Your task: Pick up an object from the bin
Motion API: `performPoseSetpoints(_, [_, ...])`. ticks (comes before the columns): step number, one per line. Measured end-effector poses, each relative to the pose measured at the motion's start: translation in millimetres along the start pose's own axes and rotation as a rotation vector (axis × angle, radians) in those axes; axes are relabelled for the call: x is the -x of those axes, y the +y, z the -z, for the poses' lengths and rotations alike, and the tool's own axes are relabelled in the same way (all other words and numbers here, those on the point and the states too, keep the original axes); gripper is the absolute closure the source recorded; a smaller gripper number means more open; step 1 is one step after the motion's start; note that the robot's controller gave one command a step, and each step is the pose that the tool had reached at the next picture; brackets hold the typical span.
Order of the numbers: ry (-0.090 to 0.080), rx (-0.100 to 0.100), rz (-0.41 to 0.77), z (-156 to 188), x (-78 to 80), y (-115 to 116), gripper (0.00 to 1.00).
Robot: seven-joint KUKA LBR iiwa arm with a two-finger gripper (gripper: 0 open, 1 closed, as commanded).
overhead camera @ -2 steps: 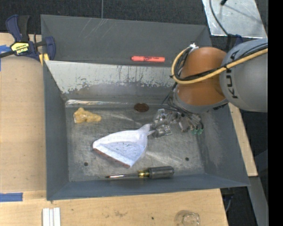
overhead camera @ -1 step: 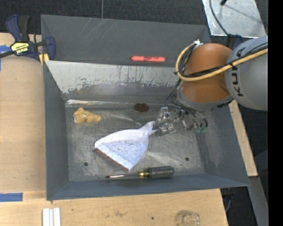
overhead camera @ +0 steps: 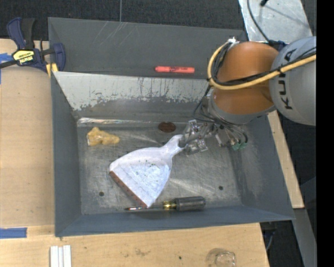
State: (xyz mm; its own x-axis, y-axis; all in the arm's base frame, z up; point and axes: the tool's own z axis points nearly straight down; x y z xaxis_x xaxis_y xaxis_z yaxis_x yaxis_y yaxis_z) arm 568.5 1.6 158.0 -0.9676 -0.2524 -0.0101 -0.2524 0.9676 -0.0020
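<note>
The fingers [overhead camera: 193, 142] of the gripper [overhead camera: 186, 143] are drawn narrow, pinched on the handle end of a white dustpan. From the fingers the dustpan widens toward 8 o'clock into a speckled pan on the middle of the bin floor, with a reddish-brown edge [overhead camera: 124, 184] showing along its lower left side.

Near the fingers at 10 o'clock a small dark brown disc [overhead camera: 167, 127] lies near the foot of the back wall. Farther off at 9 o'clock a pale yellow lump [overhead camera: 102, 137] sits apart from the dustpan. At 6 o'clock, along the front wall, a screwdriver [overhead camera: 175, 204] with a black handle lies flat, its tip pointing left, just beside the dustpan's lower corner.

The bin floor [overhead camera: 211, 174] is grey metal, scuffed and dully shining; the sloping back wall [overhead camera: 128, 90] is streaked with dark vertical runs and carries a red mark [overhead camera: 175, 69] higher up. Above the fingers sits the arm's orange cover [overhead camera: 242, 82], looped by a yellow cable. A pale wooden worktop [overhead camera: 22, 149] carries the bin; behind it the room is dark.
</note>
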Motion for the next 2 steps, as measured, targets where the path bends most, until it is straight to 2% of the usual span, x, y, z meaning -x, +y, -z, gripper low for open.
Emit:
performPoseSetpoints(1, [0.004, 0.001, 0.032, 124.3, 0.7, 6.6, 1.00])
performPoseSetpoints(2, [0.006, 0.001, 0.033, 123.4, 0.2, 6.7, 1.00])
